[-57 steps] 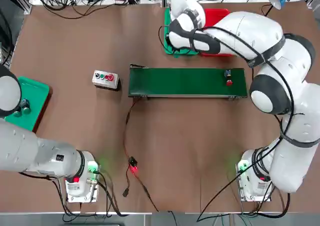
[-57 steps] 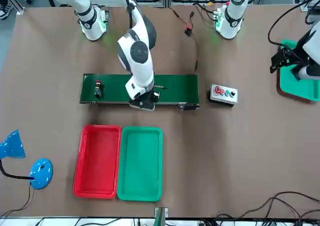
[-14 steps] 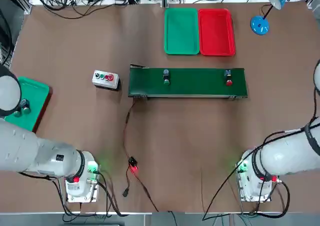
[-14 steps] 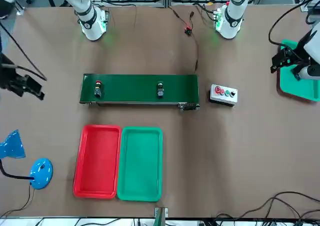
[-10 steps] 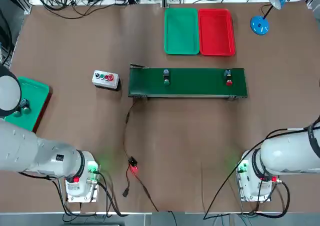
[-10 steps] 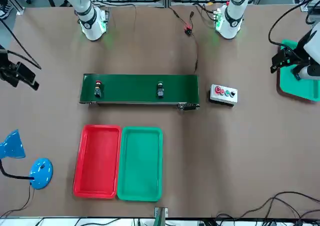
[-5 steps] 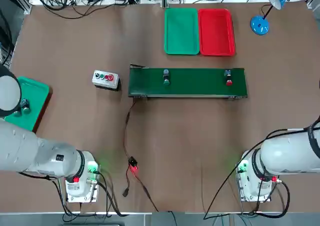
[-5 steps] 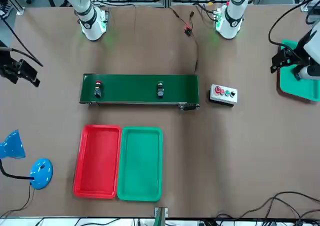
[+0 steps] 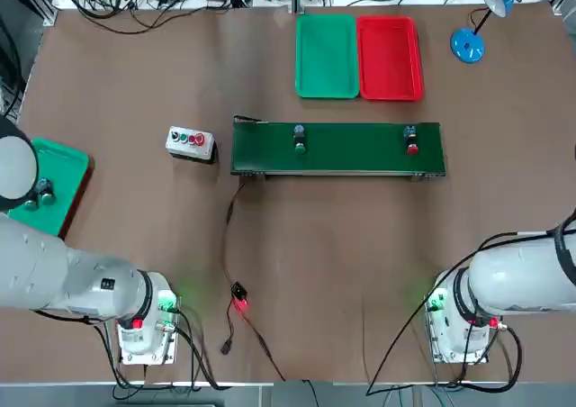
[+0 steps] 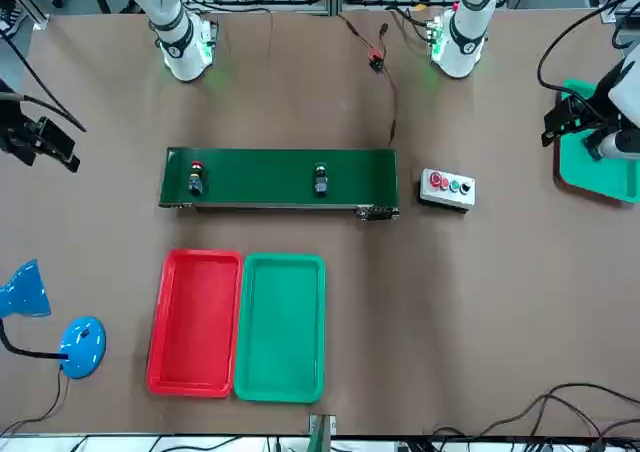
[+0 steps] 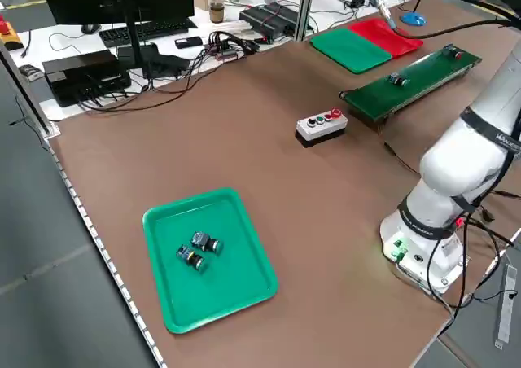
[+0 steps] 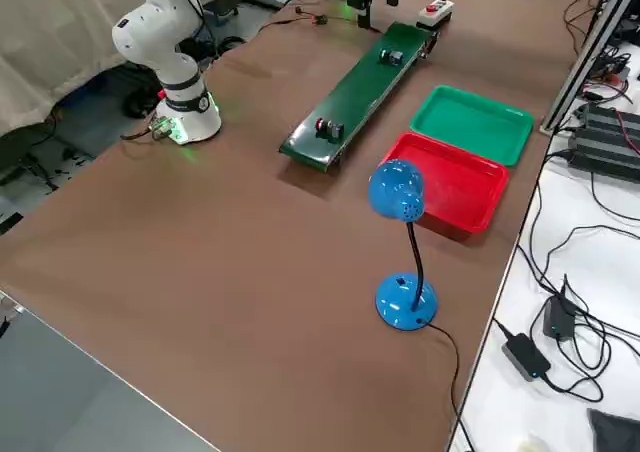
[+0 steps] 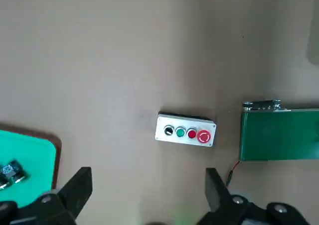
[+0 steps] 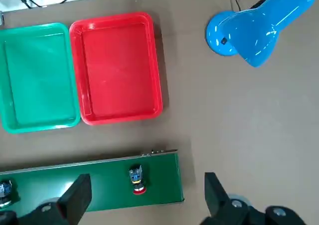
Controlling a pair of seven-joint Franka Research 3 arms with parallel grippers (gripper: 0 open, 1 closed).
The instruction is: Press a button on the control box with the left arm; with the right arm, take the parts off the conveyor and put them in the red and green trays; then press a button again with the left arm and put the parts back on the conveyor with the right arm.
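Both parts (image 9: pixel 300 138) sit on the conveyor (image 9: pixel 360 148) at centre frame, the red tray and the green tray beside it bare, so the left gripper (image 13: pixel 144 195) and right gripper (image 14: pixel 144 195) hover open, parked

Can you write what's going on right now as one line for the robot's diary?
parts: red-tipped part and green-tipped part on conveyor | trays: red tray and green tray empty | left gripper: open, above control box | right gripper: open, near conveyor end

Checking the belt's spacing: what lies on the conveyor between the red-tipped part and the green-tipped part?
Nothing: in the top view the conveyor is bare between the green-tipped part and the red-tipped part.
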